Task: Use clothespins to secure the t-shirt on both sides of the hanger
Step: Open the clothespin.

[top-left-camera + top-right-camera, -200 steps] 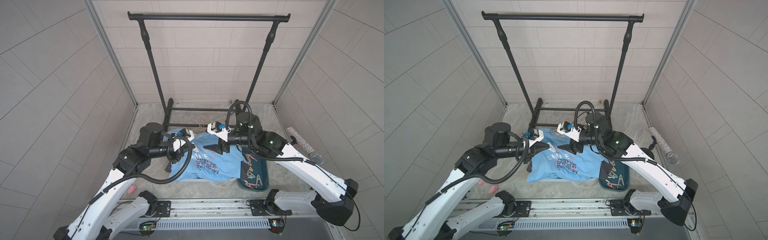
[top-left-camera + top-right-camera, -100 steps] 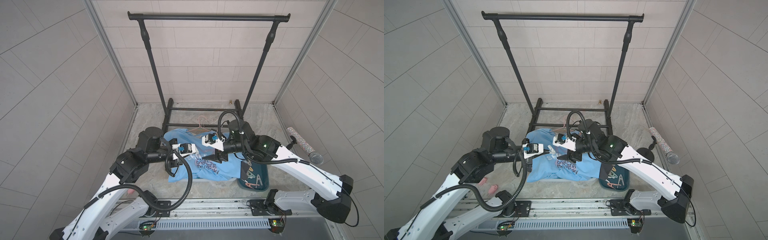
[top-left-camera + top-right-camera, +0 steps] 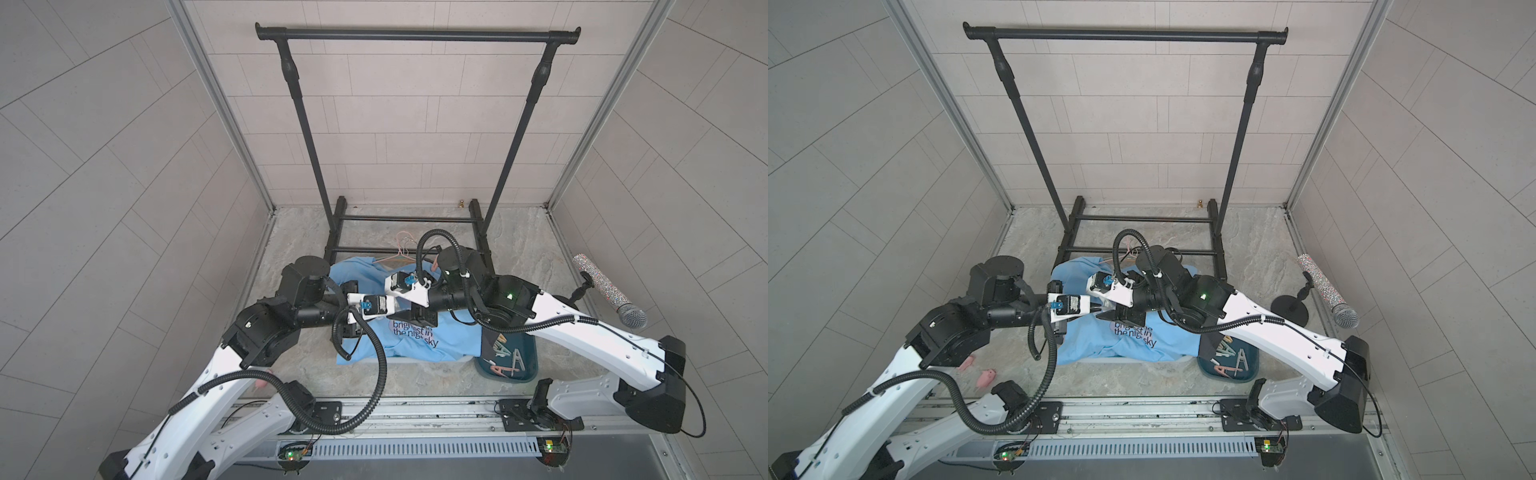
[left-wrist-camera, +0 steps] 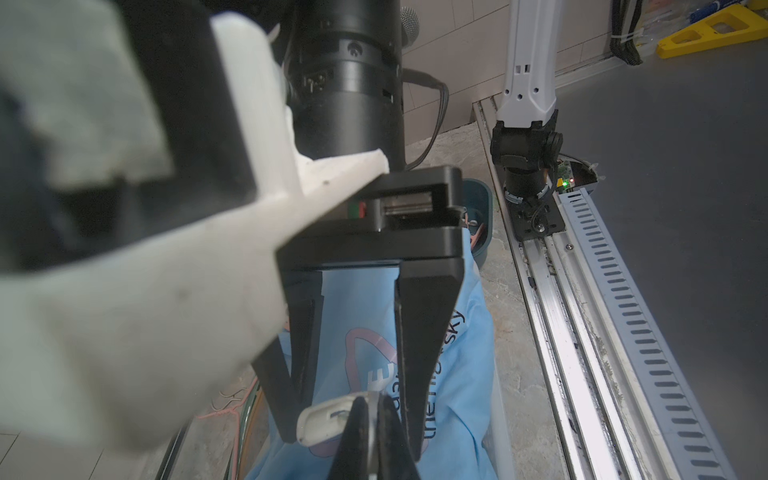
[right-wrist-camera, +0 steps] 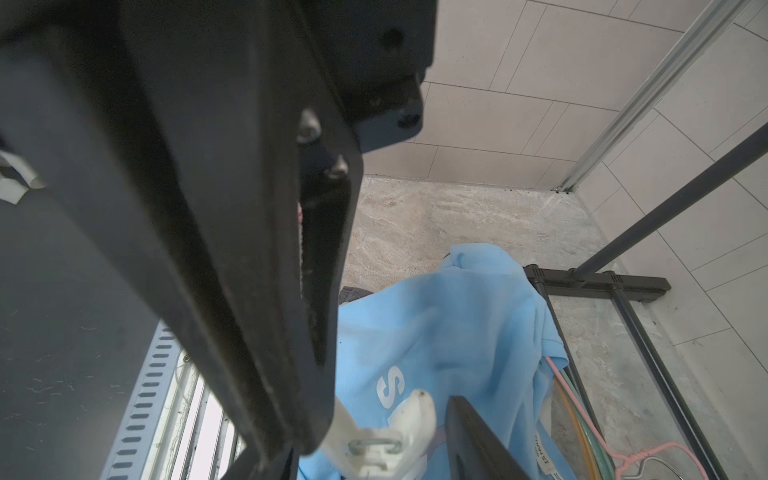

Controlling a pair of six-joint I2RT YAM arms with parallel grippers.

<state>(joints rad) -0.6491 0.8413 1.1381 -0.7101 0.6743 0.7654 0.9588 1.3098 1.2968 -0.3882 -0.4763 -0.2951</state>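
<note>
A light blue t-shirt (image 3: 419, 338) lies crumpled on the floor. Thin hangers (image 3: 401, 251) in pink, green and orange stick out from under its far edge, also seen in the right wrist view as hangers (image 5: 582, 419). My left gripper (image 4: 372, 411) is shut on one end of a white clothespin (image 4: 326, 419), held above the shirt. My right gripper (image 5: 386, 424) faces it, open, its two fingers (image 4: 419, 332) straddling that clothespin (image 5: 409, 419); one handle touches a finger, a gap shows at the other. In both top views the wrists meet over the shirt, hiding the jaws.
A teal bin (image 3: 528, 368) with several loose clothespins stands right of the shirt. Two pink pegs (image 3: 986, 376) lie on the floor by my left arm. A black clothes rack (image 3: 415, 35) stands behind, and a glittery microphone (image 3: 606, 291) on a stand at the right wall.
Both wrists have come together and lower over the shirt. My right jaws have narrowed around the white clothespin that the left gripper holds.
</note>
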